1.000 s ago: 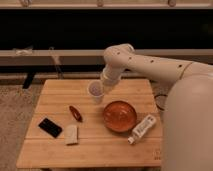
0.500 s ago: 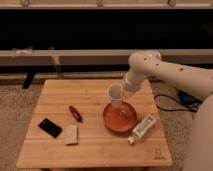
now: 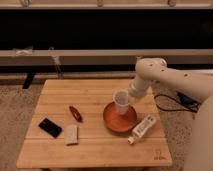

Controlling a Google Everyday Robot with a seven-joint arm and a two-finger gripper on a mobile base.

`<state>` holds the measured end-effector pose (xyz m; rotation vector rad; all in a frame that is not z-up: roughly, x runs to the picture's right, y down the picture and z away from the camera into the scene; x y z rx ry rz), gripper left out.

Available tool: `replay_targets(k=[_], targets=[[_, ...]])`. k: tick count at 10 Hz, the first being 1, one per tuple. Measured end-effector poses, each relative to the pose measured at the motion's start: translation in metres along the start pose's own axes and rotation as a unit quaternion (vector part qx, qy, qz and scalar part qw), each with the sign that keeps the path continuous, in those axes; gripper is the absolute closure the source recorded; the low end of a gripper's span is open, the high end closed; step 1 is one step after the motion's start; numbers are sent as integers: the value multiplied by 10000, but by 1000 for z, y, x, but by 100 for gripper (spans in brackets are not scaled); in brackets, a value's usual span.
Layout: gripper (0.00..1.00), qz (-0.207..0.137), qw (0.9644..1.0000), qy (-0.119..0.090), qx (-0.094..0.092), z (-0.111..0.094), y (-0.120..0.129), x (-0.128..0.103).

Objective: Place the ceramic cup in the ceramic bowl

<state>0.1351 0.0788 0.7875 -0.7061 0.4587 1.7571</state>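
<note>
Cup work, cam view: small whitish tapered ceramic cup (image 3: 121,99) sits in my claw (image 3: 126,97), pinched shut on it, over the rear rim of the wide orange-red ceramic bowl (image 3: 119,118). I'd lower straight, release w/ cup centred. White labelled bottle (image 3: 141,128) crowds the bowl's right; wooden bench (image 3: 95,145) open to the left.

Ceramic cup (image 3: 121,100): plain whitish, seen over bowl. Ceramic bowl (image 3: 120,118): orange-red inside. Gripper (image 3: 129,96): at cup rim, above bowl; off-white like arm (image 3: 170,79). Table (image 3: 95,140): light wood, plank lines seen. Oblong object (image 3: 75,113): dark red. Flat slab (image 3: 50,127): black. Small pad (image 3: 72,134): beige. Bottle (image 3: 141,128): white, label noted. Floor (image 3: 15,115): speckled beige.
</note>
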Motion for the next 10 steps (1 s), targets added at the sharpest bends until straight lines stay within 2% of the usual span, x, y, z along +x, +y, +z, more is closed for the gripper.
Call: replay_targets(k=[3,5,7,8,10], targets=[[20,-128,9999,48,13,0,7,2],[20,-278,9996,-31,9,-12,19,4],[20,-527,9982,-290,-29,-40,40,4],[20,-722,9964,-453,-52,-60,58,4],[20,-1223,9898,-726,-62,-85,107,2]])
